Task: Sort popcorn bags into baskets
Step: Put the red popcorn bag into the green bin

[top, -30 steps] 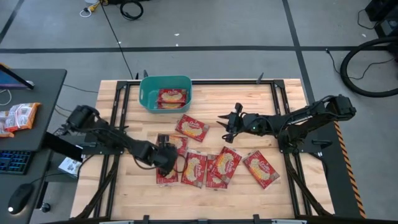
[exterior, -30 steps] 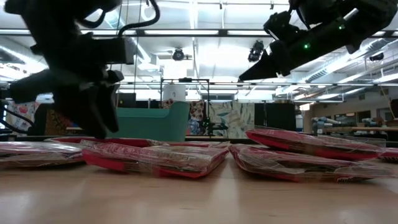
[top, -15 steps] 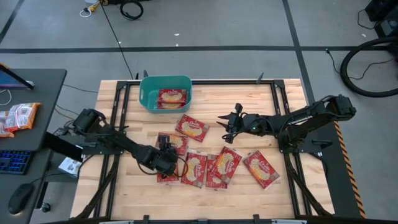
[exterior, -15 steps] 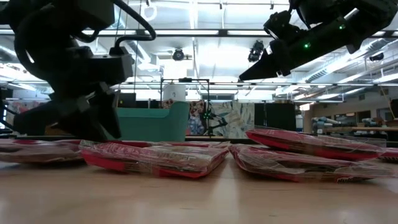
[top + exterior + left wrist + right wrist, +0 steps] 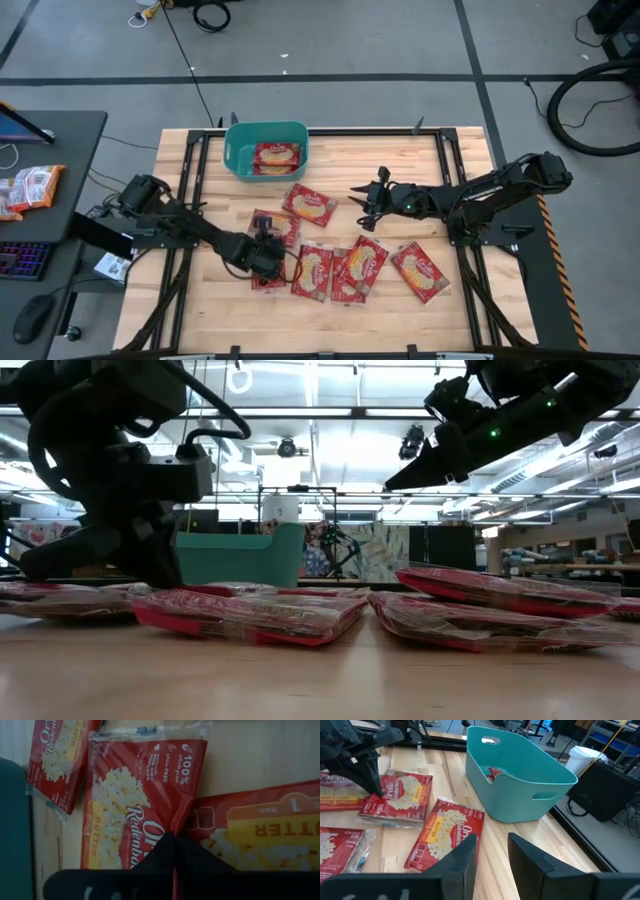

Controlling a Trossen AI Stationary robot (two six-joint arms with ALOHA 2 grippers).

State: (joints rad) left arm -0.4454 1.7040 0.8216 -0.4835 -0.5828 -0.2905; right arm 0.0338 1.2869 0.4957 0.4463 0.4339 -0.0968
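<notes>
A flat, light, crinkly popcorn bag, lying at about 5 o'clock from the teal basket, is pinched at its thin edge by the left gripper, while the right gripper is kept half spread in the air.

a robotics lab: wooden bench, strip-lit ceiling, floor cables.

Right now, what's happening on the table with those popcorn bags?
The left gripper is down among the loose popcorn bags at the front of the table, its fingers pinched shut on the edge of one popcorn bag. The right gripper hangs above the table with its fingers apart, holding nothing. Two bags already lie in the teal basket; several bags lie on the wood.
</notes>
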